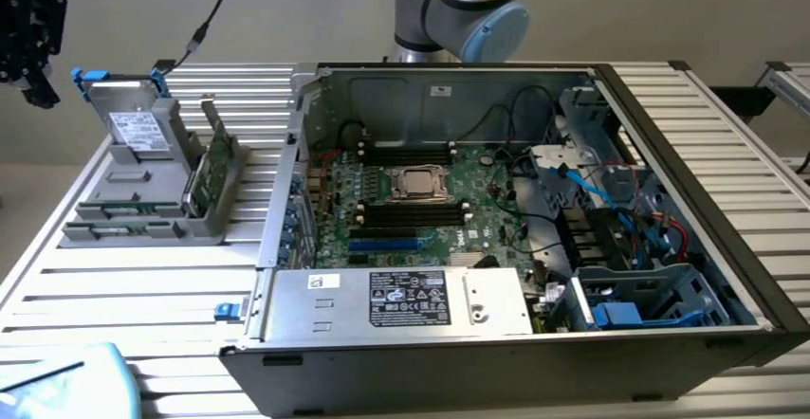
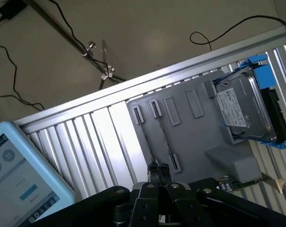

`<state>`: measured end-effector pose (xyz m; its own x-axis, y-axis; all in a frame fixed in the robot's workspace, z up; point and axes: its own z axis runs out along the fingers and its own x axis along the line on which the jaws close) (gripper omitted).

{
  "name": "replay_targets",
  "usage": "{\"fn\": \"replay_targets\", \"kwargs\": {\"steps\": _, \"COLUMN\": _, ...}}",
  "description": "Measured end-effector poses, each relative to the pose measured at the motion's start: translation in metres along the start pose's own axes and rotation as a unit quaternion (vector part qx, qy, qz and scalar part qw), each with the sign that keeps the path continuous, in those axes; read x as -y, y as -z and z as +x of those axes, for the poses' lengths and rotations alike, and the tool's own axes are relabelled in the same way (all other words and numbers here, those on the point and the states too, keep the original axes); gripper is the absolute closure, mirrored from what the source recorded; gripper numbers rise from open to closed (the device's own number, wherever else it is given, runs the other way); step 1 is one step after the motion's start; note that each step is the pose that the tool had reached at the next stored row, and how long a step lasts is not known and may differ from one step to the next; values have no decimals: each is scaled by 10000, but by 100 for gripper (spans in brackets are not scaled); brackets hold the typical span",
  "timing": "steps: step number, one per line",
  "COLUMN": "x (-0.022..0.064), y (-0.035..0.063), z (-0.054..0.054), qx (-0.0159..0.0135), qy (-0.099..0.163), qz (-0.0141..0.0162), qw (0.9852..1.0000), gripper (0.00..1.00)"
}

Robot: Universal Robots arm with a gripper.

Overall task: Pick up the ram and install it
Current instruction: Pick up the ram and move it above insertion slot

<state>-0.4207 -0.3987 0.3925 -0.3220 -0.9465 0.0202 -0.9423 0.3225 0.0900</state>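
The ram (image 1: pixel 212 165) is the thin sticks in the long slots at the exterior view's front side of a grey holder (image 1: pixel 139 206), left of the open computer case (image 1: pixel 506 343). In the wrist view the ram shows as thin lines in the grey holder's long slots. My gripper (image 1: pixel 38 87) hangs at the exterior view's far upper left, off the table's corner and well apart from the ram. Its fingertips (image 2: pixel 152 169) are pressed together with nothing between them. The motherboard (image 1: pixel 418 201) lies inside the case with long black slots.
A hard drive (image 1: pixel 136 131) in a blue bracket stands in the holder's back part; it also shows as the hard drive (image 2: pixel 242 111) in the wrist view. A tablet (image 2: pixel 20 179) lies on the ribbed table. Cables (image 2: pixel 20 71) trail on the floor. A power supply (image 1: pixel 405 300) fills the case's front.
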Motion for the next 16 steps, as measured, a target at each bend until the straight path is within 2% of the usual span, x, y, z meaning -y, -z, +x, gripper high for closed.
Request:
{"fn": "replay_targets", "kwargs": {"steps": 4, "x": 0, "y": 0, "z": 0, "qx": -14, "qy": 286, "qz": 40, "qw": 9996, "gripper": 90}}
{"fn": "replay_targets", "kwargs": {"steps": 8, "x": 0, "y": -1, "z": 0, "qx": -31, "qy": 582, "qz": 78, "qw": 9983, "gripper": 90}}
{"fn": "replay_targets", "kwargs": {"steps": 13, "x": 1, "y": -3, "z": 0, "qx": -52, "qy": 952, "qz": 116, "qw": 9954, "gripper": 90}}
{"fn": "replay_targets", "kwargs": {"steps": 16, "x": 1, "y": -4, "z": 0, "qx": -67, "qy": 1172, "qz": 134, "qw": 9930, "gripper": 90}}
